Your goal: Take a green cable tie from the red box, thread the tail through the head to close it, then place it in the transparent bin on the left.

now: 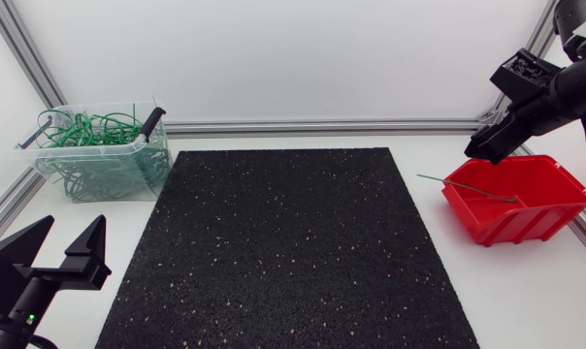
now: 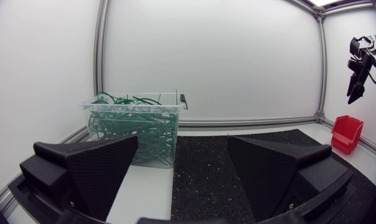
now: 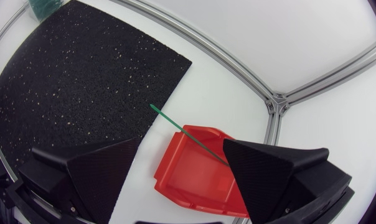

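Right end effector (image 3: 182, 144) raised, released, angled down over one red box (image 3: 194, 180); one green tie (image 3: 188, 134) beneath it. Left end effector (image 1: 72, 228) raised, released.

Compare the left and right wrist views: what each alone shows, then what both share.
Left only: the left gripper, fingers open. Right only: a straight green cable tie poking past the rim of the red plastic box. Both: that box, the black speckled mat, the transparent bin of green ties, the open right gripper.
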Motion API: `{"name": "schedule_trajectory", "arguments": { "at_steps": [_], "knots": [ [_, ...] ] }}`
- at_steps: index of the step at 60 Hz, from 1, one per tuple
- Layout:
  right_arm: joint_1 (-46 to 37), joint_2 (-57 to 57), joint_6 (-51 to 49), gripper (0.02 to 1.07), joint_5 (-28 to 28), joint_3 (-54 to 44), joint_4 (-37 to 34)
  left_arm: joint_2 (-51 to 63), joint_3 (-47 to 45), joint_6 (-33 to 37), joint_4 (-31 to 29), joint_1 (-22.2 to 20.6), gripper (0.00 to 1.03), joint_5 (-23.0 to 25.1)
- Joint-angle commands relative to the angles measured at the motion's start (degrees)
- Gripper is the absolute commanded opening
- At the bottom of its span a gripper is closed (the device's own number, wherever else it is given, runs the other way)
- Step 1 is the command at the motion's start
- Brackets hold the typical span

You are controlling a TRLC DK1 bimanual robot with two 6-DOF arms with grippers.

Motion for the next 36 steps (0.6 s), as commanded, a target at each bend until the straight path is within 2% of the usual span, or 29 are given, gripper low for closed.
{"name": "schedule_trajectory", "arguments": {
  "at_steps": [1,5,13,24,30,36],
  "knots": [
    [-0.35,2.73,-7.16,1.02,0.37,1.71,-1.63,-0.41,-2.13,-0.06,-1.53,-0.35,1.0,-0.52],
    [-0.35,5.71,-10.5,1.02,0.28,3.9,-5.67,-0.32,-2.22,0.02,-1.53,-0.35,1.0,-0.52],
    [-0.88,10.28,-17.97,1.02,0.37,6.1,-9.36,-0.23,-2.13,0.02,-1.53,-0.35,1.0,-0.52],
    [-1.4,14.41,-28.34,1.01,0.72,5.75,-9.45,-0.14,-2.13,0.02,-1.53,-0.52,1.0,-0.52],
    [-1.49,16.0,-31.6,0.97,0.63,5.49,-9.1,-0.14,-2.22,0.02,-1.53,-0.52,1.0,-0.52],
    [-1.49,16.79,-34.14,0.95,0.63,4.08,-5.76,-0.14,-2.22,0.02,-1.53,-0.52,1.0,-0.52]
  ]
}}
